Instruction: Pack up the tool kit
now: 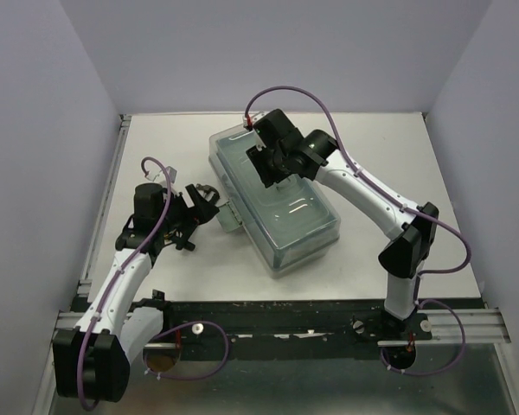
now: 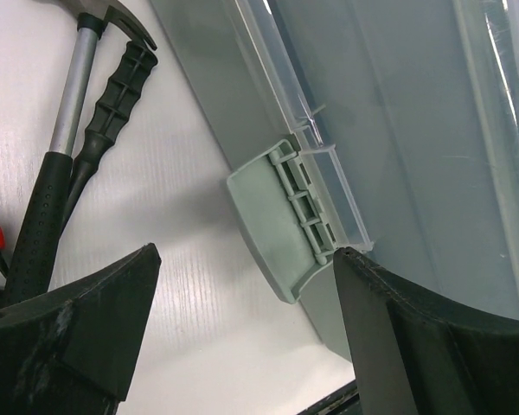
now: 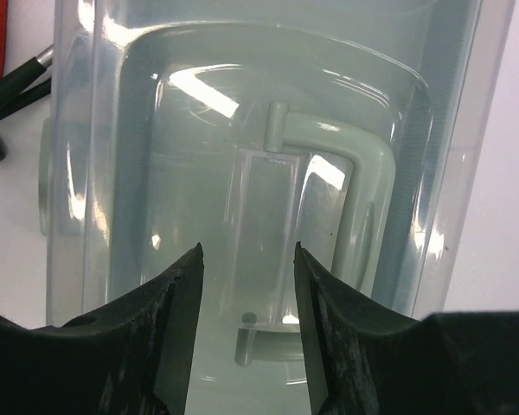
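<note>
- Only the overhead view takes in the whole tool kit (image 1: 277, 203). It is a long sage-green box with its lid down, lying aslant at the middle of the white surface (image 1: 381, 143), one end far and left, the other near and right.
- The left wrist view shows a hammer (image 2: 59, 151) with a bright steel shank and black rubber grip. It lies beside a ribbed black tool handle (image 2: 112, 104) on the surface, left of the box.
- That view also shows a ribbed green latch (image 2: 281, 229) jutting from the box's smooth left wall. The left jaws gape wide on either side of it, holding nothing.
- The right wrist view looks down on the glossy translucent lid (image 3: 138, 130) and a pale green carrying handle (image 3: 363, 164) folded flat. The right jaws stand partly apart above the lid, empty.
</note>
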Tool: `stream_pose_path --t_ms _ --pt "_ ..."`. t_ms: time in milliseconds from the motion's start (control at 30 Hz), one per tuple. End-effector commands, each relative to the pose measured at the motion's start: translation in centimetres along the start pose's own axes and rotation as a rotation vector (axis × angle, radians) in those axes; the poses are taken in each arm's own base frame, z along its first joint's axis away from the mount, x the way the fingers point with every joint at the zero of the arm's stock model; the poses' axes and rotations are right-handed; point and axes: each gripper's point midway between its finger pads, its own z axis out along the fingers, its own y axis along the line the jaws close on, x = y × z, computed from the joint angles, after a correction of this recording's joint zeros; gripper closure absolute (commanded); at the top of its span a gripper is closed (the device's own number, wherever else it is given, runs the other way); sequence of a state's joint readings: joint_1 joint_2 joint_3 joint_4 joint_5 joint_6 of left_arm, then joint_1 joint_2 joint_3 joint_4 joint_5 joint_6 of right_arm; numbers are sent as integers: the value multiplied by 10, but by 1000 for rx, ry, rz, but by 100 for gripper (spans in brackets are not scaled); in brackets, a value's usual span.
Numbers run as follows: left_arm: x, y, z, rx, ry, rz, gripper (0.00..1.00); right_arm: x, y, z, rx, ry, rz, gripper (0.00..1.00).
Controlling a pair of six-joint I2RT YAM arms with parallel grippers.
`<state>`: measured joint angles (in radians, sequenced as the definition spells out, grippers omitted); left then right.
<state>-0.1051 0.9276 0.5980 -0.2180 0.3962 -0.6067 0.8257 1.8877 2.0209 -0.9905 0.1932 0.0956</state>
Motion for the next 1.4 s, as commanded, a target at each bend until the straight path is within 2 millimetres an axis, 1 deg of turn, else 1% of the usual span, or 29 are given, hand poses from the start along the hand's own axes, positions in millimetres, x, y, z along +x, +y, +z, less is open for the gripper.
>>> stream_pose_path --t_ms 0,200,333,433,533,567,667,700,800,1000,1100,1367 --pt "0 -4 -2 19 -7 6 9 17 -1 12 24 65 -30 47" --pt "-2 -5 -6 12 -8 29 9 25 -9 17 59 91 -31 49" --pt "-5 -7 -8 15 -15 40 10 38 -7 23 40 132 -25 52" --pt "-8 -10 -11 19 -22 50 11 49 -1 27 14 163 -24 54" --pt "-12 -12 -14 15 -34 63 11 60 -1 30 5 200 -8 58" --pt "-13 -13 -15 13 -34 68 11 63 -2 30 3 210 -2 60" --pt "-18 -14 -19 5 -47 86 11 68 -2 31 -8 222 18 77" --pt "-19 -15 -20 5 -51 92 11 67 -1 30 -14 218 24 83" --pt "-23 -18 -22 15 -63 113 11 58 -2 24 -13 191 37 99" --pt "-23 -17 -19 8 -60 103 11 26 -7 3 -2 91 56 99" --pt "-21 -16 -16 12 -55 90 12 15 -11 -6 7 52 62 99" --pt "-17 -13 -11 8 -43 83 12 1 -18 -20 19 2 81 99"
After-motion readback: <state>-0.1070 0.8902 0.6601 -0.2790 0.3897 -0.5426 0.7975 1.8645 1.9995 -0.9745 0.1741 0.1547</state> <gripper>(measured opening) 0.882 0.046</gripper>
